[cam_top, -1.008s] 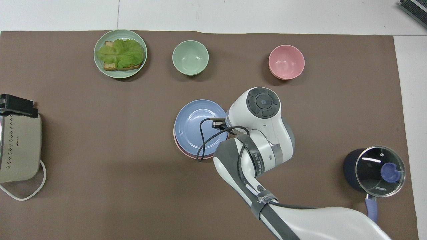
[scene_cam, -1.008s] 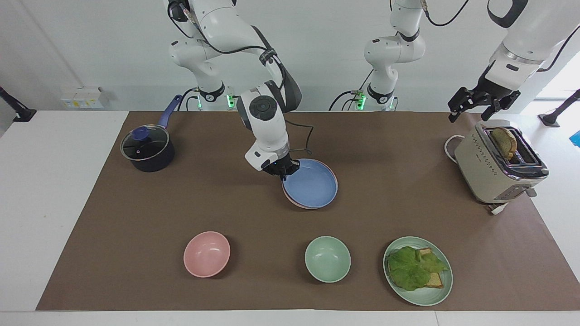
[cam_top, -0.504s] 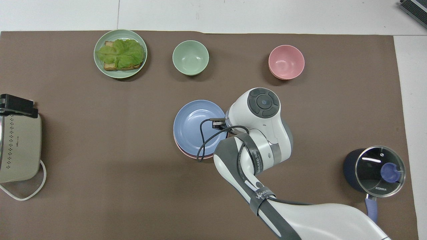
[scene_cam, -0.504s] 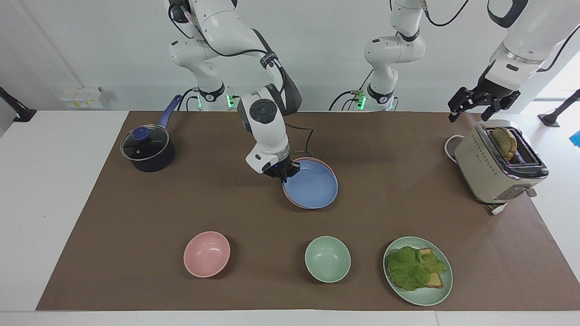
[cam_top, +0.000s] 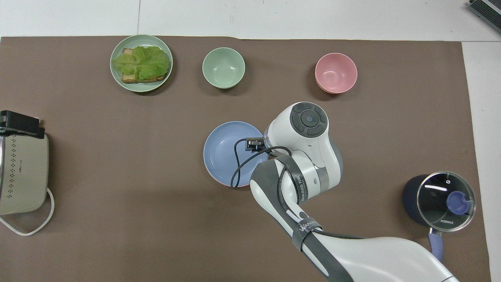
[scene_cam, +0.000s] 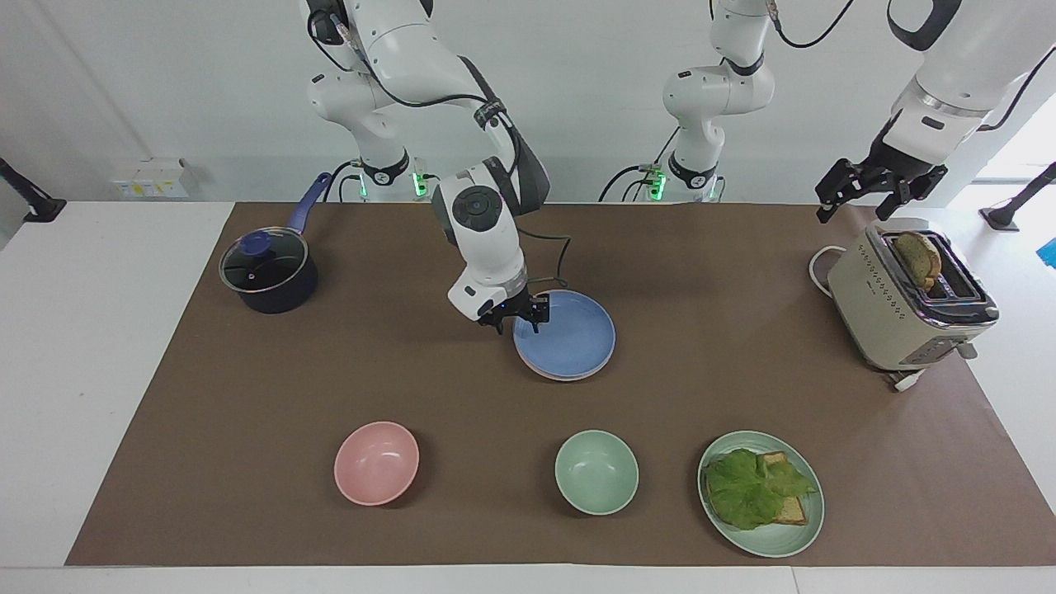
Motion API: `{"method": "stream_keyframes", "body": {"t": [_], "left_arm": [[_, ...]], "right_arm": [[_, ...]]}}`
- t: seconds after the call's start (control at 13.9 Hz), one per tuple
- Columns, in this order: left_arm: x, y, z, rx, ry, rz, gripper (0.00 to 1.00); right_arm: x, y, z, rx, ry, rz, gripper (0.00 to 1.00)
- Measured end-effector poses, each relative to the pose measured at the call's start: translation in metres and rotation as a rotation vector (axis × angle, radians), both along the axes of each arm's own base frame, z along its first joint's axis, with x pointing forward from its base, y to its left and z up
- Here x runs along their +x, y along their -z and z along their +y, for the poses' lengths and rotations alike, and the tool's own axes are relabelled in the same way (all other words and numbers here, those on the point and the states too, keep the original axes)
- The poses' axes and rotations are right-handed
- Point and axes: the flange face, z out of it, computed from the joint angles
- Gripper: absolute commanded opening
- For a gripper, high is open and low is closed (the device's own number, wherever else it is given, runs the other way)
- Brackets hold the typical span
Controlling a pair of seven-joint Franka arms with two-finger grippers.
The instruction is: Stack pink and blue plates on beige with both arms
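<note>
Facing view, right hand [scene_cam: 518, 318] open over blue plate [scene_cam: 569, 334] rim

The blue plate [scene_cam: 569, 334] covers the plates under it; only a thin pink rim [scene_cam: 551, 374] shows, no beige. From overhead, the right arm [cam_top: 305, 156] hides that plate's edge toward the pot, and the toaster [cam_top: 21, 172] is cut off by the frame edge.

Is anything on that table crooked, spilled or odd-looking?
Nothing is spilled or broken. The blue plate sits neatly on its stack, only a pink rim peeking out beneath. One oddity: lettuce hangs over the bread on the green plate.
</note>
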Motion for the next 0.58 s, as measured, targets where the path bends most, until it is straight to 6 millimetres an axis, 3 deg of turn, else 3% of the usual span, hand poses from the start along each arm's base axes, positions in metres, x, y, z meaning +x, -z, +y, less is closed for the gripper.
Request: {"method": "stream_keyframes", "body": {"t": [0.14,0.36,0.58], "left_arm": [[0.000,0.000,0.000,0.000,0.000,0.000,1.00],[0.000,0.000,0.000,0.000,0.000,0.000,1.00],[0.000,0.000,0.000,0.000,0.000,0.000,1.00]], "right_arm": [[0.007,-0.021,-0.011,0.013,0.019,-0.031,1.00],[0.025,-0.065,-0.062,-0.003,0.056,-0.090,1.00],[0.029,-0.100,-0.105,-0.054,0.068,-0.112,1.00]]}}
